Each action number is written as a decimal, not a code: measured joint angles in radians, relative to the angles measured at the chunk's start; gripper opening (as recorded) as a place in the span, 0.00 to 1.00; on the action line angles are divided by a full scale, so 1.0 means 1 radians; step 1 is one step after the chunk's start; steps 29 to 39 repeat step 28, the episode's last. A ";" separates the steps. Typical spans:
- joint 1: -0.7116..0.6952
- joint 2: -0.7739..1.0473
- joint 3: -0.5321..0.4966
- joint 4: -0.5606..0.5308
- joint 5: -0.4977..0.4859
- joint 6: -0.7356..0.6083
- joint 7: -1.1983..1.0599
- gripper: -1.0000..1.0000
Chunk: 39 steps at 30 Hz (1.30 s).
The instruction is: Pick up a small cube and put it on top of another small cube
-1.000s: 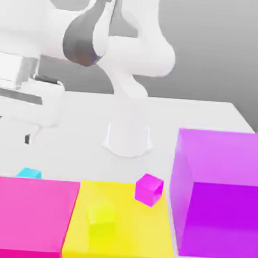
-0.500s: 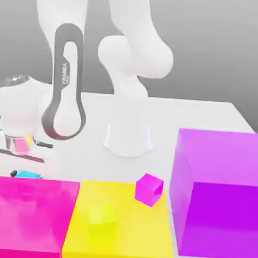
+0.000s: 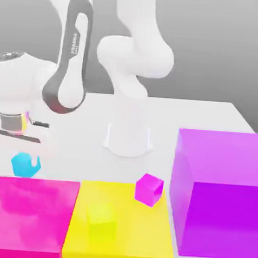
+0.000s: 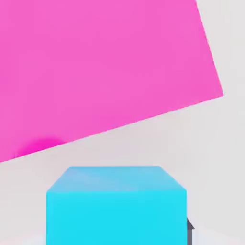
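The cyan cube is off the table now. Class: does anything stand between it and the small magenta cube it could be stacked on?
Nothing visible blocks the way. The cyan cube hangs above the table, beyond the pink block. The small magenta cube sits on the yellow block, toward the exterior view's right. The small yellow cube sits nearer the camera, off that path.

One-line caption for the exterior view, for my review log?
Panda arm's gripper lifts a small cyan cube above the table, beside pink and yellow blocks.

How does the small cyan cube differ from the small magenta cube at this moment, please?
The cyan cube sits at the exterior view's left, above the pink block; the magenta cube sits tilted on the yellow block's far edge. The cyan cube is below the robot hand; the magenta cube has no arm near it. They look alike in size.
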 joint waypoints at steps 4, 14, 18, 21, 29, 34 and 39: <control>0.127 -0.029 0.079 0.064 -0.025 -0.091 0.104 0.00; 0.418 -0.101 0.153 0.229 -0.057 -0.321 0.346 0.00; 0.479 -0.075 0.186 0.254 -0.082 -0.312 0.411 0.00; 0.489 0.009 0.178 0.236 -0.071 -0.209 0.406 1.00; 0.490 0.008 0.174 0.236 -0.074 -0.210 0.409 1.00; 0.490 0.008 0.174 0.236 -0.074 -0.210 0.409 1.00; 0.490 0.008 0.174 0.236 -0.074 -0.210 0.409 1.00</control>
